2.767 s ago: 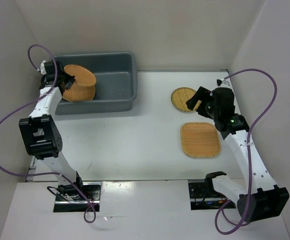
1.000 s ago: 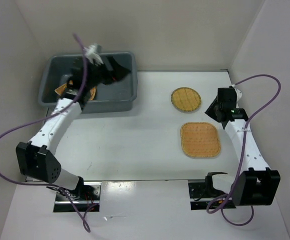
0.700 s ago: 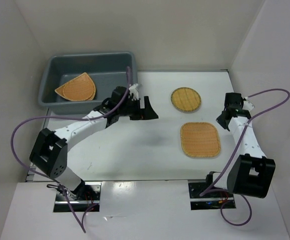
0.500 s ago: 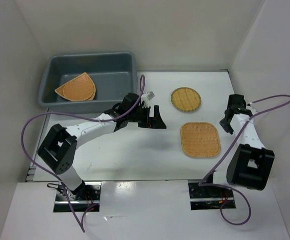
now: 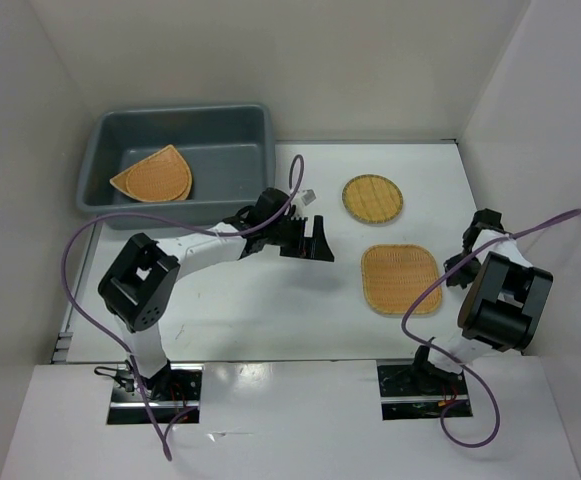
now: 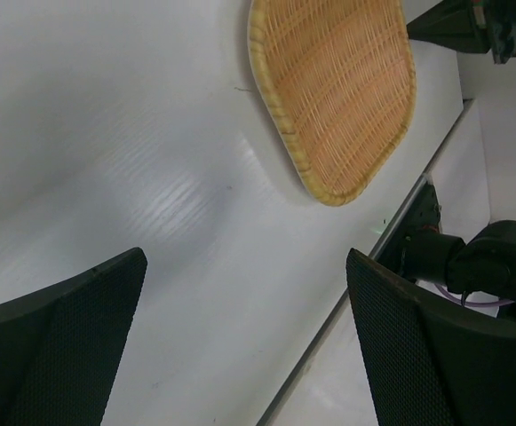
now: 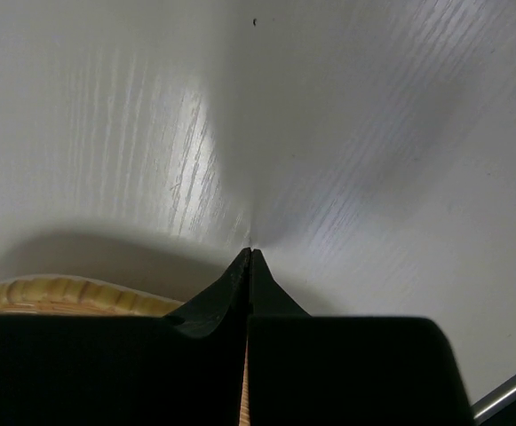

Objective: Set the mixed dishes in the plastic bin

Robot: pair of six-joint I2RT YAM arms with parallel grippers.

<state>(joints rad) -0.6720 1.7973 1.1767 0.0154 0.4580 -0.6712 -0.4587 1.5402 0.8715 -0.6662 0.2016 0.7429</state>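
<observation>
**Two woven plates left on the desk: take them by the rim**

Two overlapping plates already lay inside the plastic bin, at its left end. The round plate and the rounded-square plate were both flat on the desk, well apart from the bin and near each other without touching.

Your left end effector was spread wide and empty. It hung over bare desk between the bin and the two plates, and the left wrist view showed the rounded-square plate ahead of it. Your right end effector was pressed together on nothing, with its tip low at the desk just beside that plate's woven edge.

These plates looked thin, light and fairly stiff, and the coarse weave should give the pads good friction. I judged breakage unlikely. The real trouble was likely to be their low profile on a smooth desk, where a nudge could send one sliding instead of lifting it. You would do best to pinch across the raised rim at the nearest edge, one finger under the lip and one on top. Expect the plate to hang tilted from that hold.
</observation>
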